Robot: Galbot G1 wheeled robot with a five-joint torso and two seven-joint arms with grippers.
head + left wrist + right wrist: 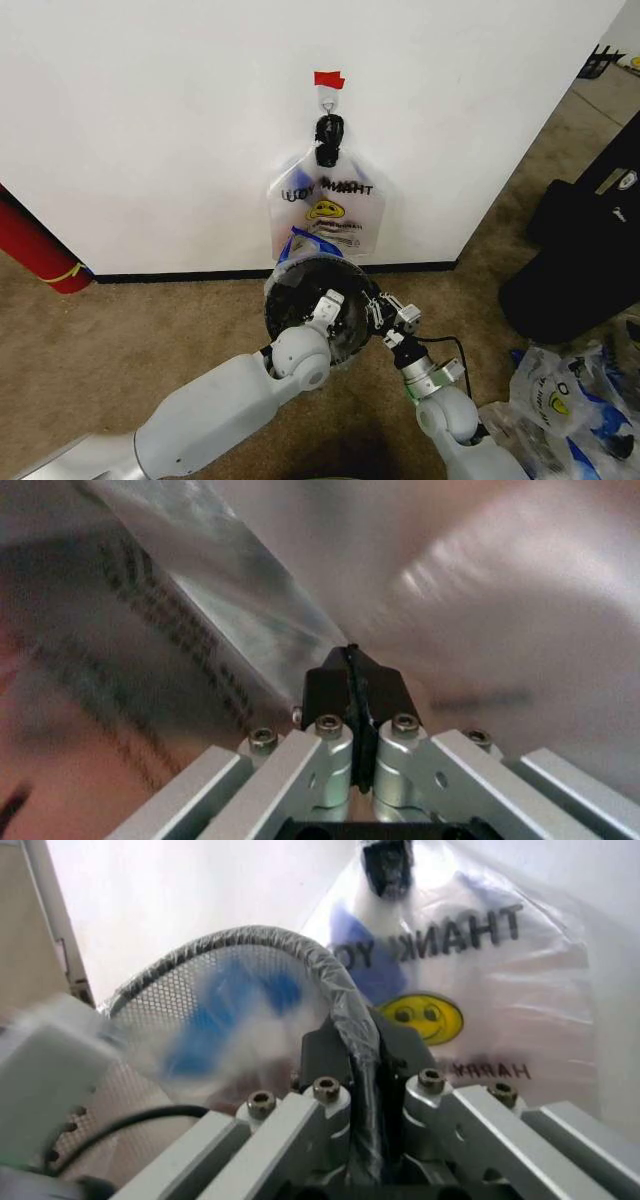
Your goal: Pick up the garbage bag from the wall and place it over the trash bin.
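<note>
The trash bin [275,290], black wire mesh, stands on the carpet just in front of the wall [150,120]. The garbage bag [296,243], thin clear film with blue patches, lies over the bin's mouth and rim. My left gripper [330,303] is down inside the bin, and in the left wrist view this gripper [350,660] is shut on a fold of the clear film [260,630]. My right gripper [380,312] is at the rim. The right wrist view has that gripper [352,1046] shut on the film-wrapped rim [300,949], with blue patches of the bag [230,1001] inside the mesh.
A larger whitish bag [330,205] with black lettering and a black knot hangs from the hook [327,96] under red tape [328,79]. A red cylinder [35,250] leans at the left. A black case [580,250] and loose plastic bags [560,400] sit at the right.
</note>
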